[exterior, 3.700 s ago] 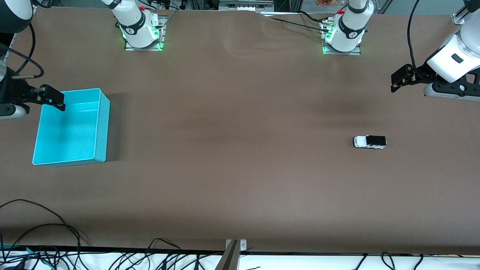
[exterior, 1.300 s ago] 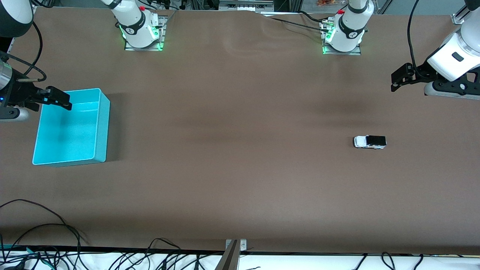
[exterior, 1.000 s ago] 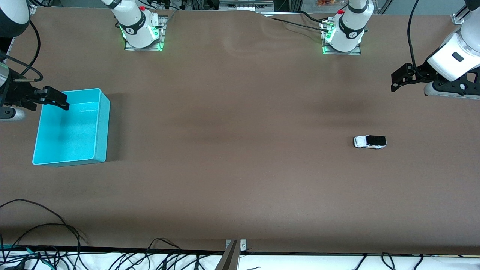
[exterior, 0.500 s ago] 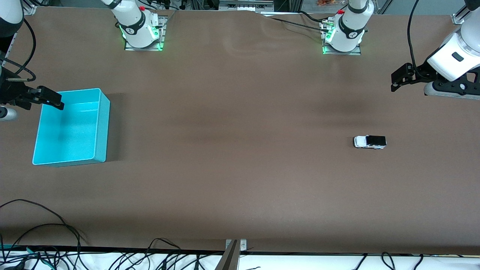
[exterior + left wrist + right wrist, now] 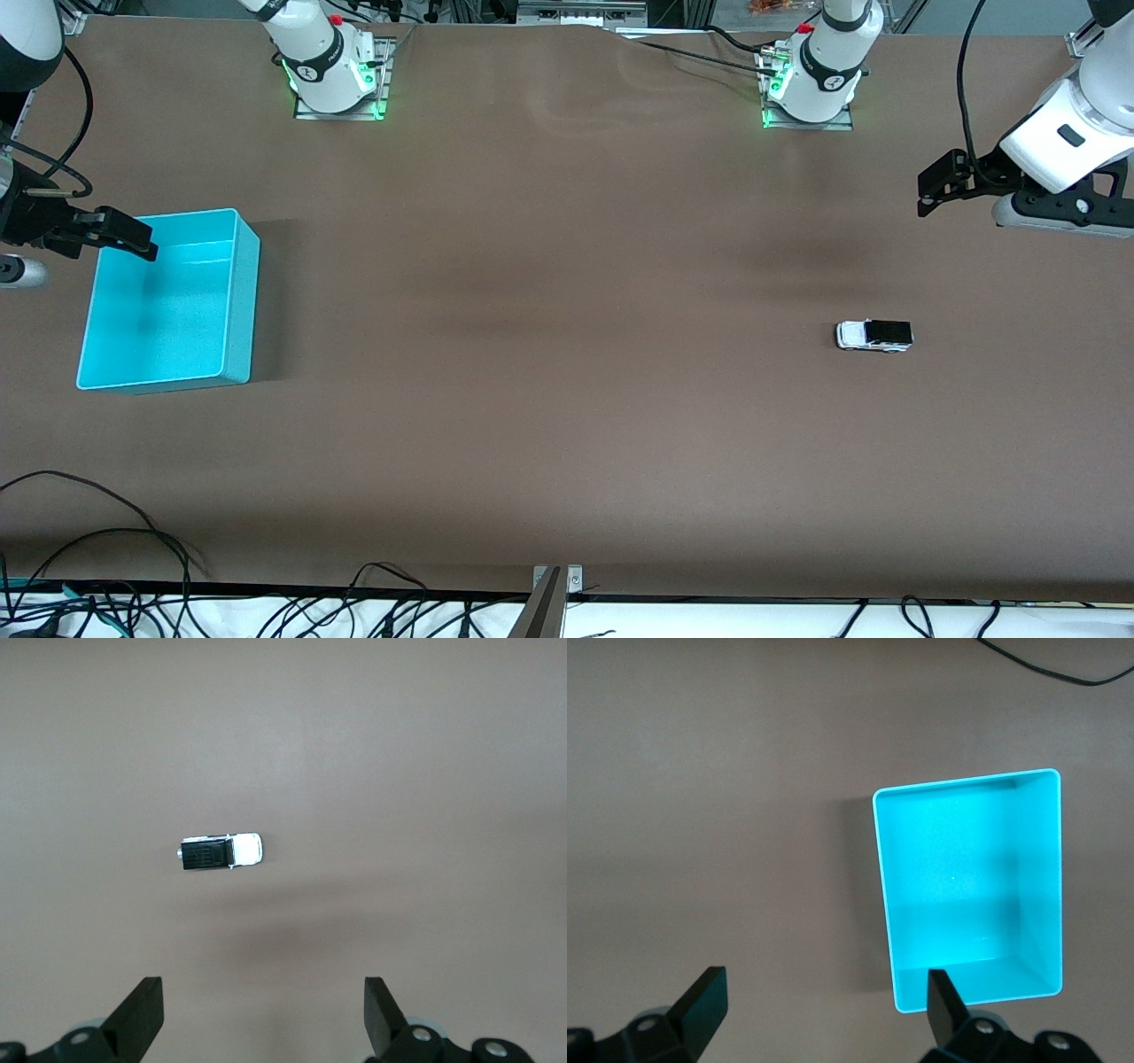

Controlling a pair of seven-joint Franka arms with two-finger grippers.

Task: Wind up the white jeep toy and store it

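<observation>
1. White jeep toy (image 5: 873, 335): a tiny car with a white front and a black rear section, standing on its wheels on the brown table (image 5: 567, 354). It appears right of centre in the front view, toward the left arm's end of the table, with bare tabletop all round it. In the left wrist view the toy (image 5: 221, 851) lies a little left of centre in the frame, lengthwise across it, touching nothing.

2. Left gripper (image 5: 939, 182): seen at the right edge of the front view, in the upper part of the frame, hanging over bare table well apart from the toy. In the left wrist view its fingers (image 5: 142, 1014) rise from the lower edge of the frame, spread wide with nothing between them.

3. Turquoise bin (image 5: 244, 292): an open rectangular box at the left of the front view, toward the right arm's end of the table and well apart from the toy. Its inside shows no contents. In the right wrist view the bin (image 5: 967, 784) fills the right half of the frame.

4. Right gripper (image 5: 111, 230): at the left edge of the front view, over the bin's rim. In the right wrist view its fingers (image 5: 704, 1001) stand wide apart at the bottom of the frame, holding nothing.

5. Loose black cables (image 5: 97, 540) lie along the lower left edge of the front view.
</observation>
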